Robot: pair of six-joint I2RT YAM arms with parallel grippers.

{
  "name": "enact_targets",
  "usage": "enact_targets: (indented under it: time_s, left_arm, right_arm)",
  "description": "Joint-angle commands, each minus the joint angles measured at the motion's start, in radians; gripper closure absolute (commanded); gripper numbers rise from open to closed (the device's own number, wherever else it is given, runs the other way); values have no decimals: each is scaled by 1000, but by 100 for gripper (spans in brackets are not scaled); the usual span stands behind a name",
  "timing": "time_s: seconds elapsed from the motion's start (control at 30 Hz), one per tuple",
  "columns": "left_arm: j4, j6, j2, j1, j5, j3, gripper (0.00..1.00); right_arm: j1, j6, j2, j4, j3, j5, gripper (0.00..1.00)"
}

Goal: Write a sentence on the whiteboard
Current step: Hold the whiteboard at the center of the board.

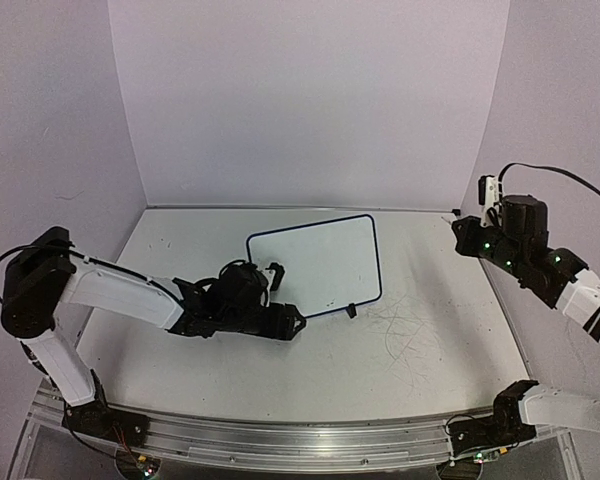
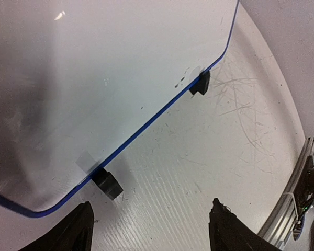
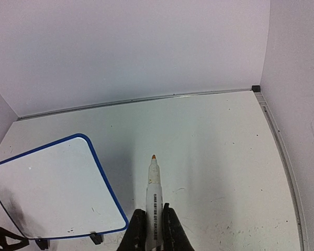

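The whiteboard (image 1: 315, 265) lies in the middle of the table, blue-framed, its face blank; the sentence is not yet written. My left gripper (image 1: 292, 322) sits low at the board's near left corner, open, with nothing between its fingers. In the left wrist view the left gripper (image 2: 152, 206) spans bare table just off the whiteboard (image 2: 94, 78) edge, beside a black foot (image 2: 107, 184). My right gripper (image 1: 488, 212) is raised at the far right, shut on a white marker (image 1: 490, 188). The right wrist view shows the marker (image 3: 153, 183) uncapped, orange tip forward, in the right gripper (image 3: 152, 210), with the whiteboard (image 3: 52, 188) down left.
Grey scribble scratches (image 1: 405, 330) mark the tabletop right of the board. A second black foot (image 1: 351, 311) sticks out at the board's near right corner. Walls enclose the table on the left, back and right. A metal rail (image 1: 300, 440) runs along the near edge.
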Motion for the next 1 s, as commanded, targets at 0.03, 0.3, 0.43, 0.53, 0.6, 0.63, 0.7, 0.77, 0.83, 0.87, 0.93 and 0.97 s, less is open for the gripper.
enact_targets:
  time_s: [0.03, 0.3, 0.43, 0.53, 0.6, 0.63, 0.7, 0.77, 0.83, 0.87, 0.93, 0.97]
  left_arm:
    - [32, 6, -210, -2, -96, -65, 23]
    - [-88, 50, -385, 46, -212, -77, 20]
    - [-109, 29, -479, 152, -196, -124, 16]
    - [-109, 10, -542, 217, -185, -172, 13]
    - [-109, 23, -566, 227, -200, -186, 11]
    - [-109, 33, -573, 229, -206, -192, 11]
    - [-95, 20, -584, 251, -193, -213, 8]
    - [-27, -18, -606, 316, -106, -267, 7]
    - [28, -66, -622, 374, -44, -312, 6]
    - [40, -79, -624, 391, -32, -325, 5]
    - [51, -74, -619, 399, -20, -333, 4]
    - [60, -66, -616, 400, -7, -334, 4]
  right_arm:
    - [1, 6, 36, -37, 60, 55, 100]
    - [0, -40, 84, -74, 103, 66, 100]
    - [1, -65, 112, -102, 140, 99, 100]
    - [5, -92, 145, -125, 179, 88, 100]
    - [15, -107, 153, -126, 196, 81, 100]
    - [24, -118, 153, -115, 201, 65, 100]
    - [51, -147, 148, -84, 209, 13, 100]
    - [83, -166, 156, -58, 230, -16, 100]
    - [126, -176, 188, -55, 277, -14, 100]
    - [153, -180, 208, -55, 299, -4, 100]
    - [219, -189, 245, -55, 347, 12, 100]
    - [248, -189, 266, -55, 366, 19, 100]
